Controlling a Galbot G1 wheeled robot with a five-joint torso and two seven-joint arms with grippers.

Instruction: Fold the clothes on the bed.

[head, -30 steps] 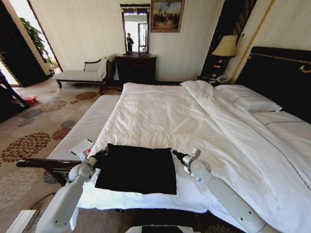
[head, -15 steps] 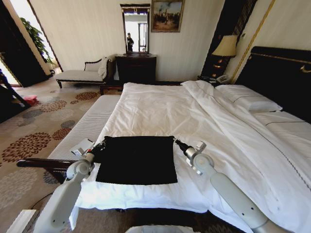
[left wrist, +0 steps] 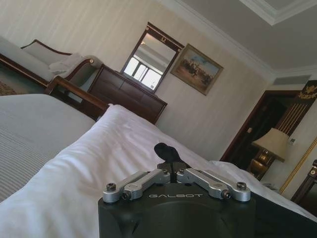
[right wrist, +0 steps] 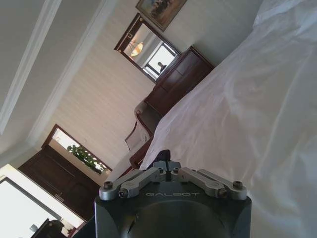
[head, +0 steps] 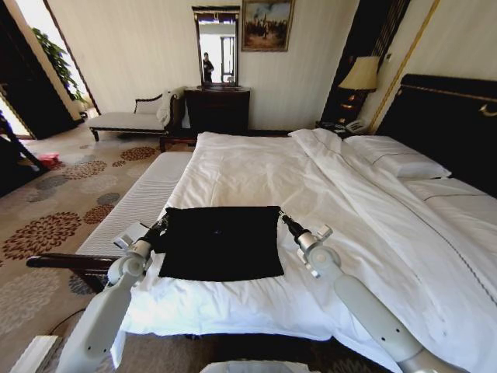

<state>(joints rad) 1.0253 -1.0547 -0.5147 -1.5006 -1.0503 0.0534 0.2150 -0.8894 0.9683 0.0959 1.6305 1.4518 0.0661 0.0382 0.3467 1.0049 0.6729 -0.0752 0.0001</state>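
The clothes (head: 221,245), a black T-shirt, hang as a dark rectangle from both grippers over the foot of the bed (head: 256,167), with its white duvet. My left gripper (head: 162,226) is shut on the shirt's far left corner. My right gripper (head: 283,219) is shut on its far right corner. In the left wrist view a pinch of black cloth (left wrist: 166,150) sticks up from the left gripper (left wrist: 171,163). The right gripper (right wrist: 166,159) also has dark fabric between its closed fingers. The shirt's lettering is hidden.
A striped bench (head: 140,200) runs along the bed's left side, with a dark wooden rail (head: 70,263) near my left arm. A chaise (head: 128,119), a dresser (head: 217,109) and a lamp (head: 360,74) stand by the far wall. Pillows (head: 396,159) lie before the headboard (head: 446,120).
Both grippers have risen, drawing the shirt's far edge with them. The black rectangle is now held higher above the duvet.
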